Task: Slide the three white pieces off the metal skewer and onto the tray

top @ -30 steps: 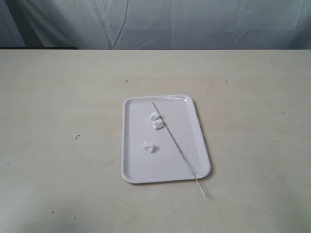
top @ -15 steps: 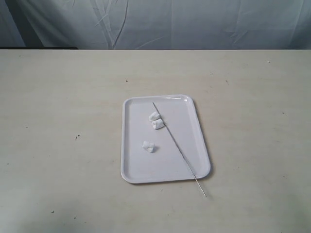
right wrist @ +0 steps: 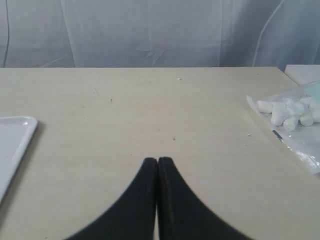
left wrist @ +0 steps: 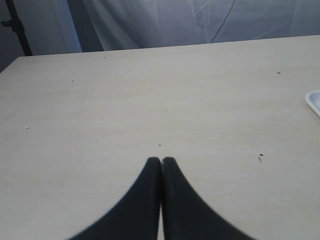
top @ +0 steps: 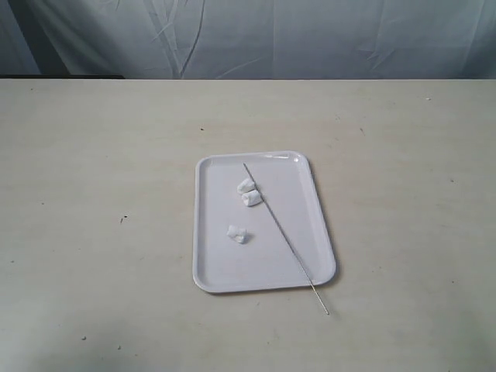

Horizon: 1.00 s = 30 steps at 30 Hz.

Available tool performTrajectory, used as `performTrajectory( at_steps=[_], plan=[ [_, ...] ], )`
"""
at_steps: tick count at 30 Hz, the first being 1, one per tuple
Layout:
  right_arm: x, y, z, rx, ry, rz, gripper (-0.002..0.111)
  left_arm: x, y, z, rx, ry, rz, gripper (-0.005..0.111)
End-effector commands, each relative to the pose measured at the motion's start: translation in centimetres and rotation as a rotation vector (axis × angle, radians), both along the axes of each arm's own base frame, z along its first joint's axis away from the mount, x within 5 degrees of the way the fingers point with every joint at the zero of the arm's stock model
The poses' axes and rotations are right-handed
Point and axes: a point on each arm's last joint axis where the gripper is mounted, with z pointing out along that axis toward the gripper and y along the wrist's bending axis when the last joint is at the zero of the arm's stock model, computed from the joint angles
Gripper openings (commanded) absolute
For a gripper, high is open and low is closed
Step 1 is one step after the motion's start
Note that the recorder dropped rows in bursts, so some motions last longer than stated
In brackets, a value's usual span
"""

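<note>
well, both hands are closed on nothing. the left hand (left wrist: 161, 160) and right hand (right wrist: 158, 160) each show fingertips pressed together above bare table (top: 101, 194), and neither appears in the exterior view. the right wrist view also catches a clear bag (right wrist: 292, 117) of similar white lumps.

outward from them, the tray (top: 203, 232) sits mid-table. the skewer (top: 280, 232) lies diagonally across it, with its far tip inside the far rim and its near end poking past the near right corner onto the table.

of the three pieces (top: 251, 198), one lies alone to the left of the skewer, clearly free. two sit against its far part, too small to tell whether they are threaded.

i judge the pieces light, soft and easily squashed, so pinch them gently. the skewer looks stiff, thin and slippery, and its overhanging near end is the best grip.
</note>
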Motion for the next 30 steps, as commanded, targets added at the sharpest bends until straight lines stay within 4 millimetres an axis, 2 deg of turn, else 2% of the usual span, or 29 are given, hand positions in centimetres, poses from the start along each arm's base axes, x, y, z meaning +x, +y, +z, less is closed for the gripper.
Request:
performTrajectory(
  at_steps=[1, 30],
  plan=[
    [-0.03, -0.03, 0.06, -0.008, -0.006, -0.004, -0.001, -0.06, 0.01, -0.11, 0.007, -0.004, 0.000, 0.000],
    [-0.02, 0.01, 0.08, 0.006, -0.009, -0.002, -0.001, -0.06, 0.01, -0.11, 0.007, -0.004, 0.000, 0.000]
  ],
)
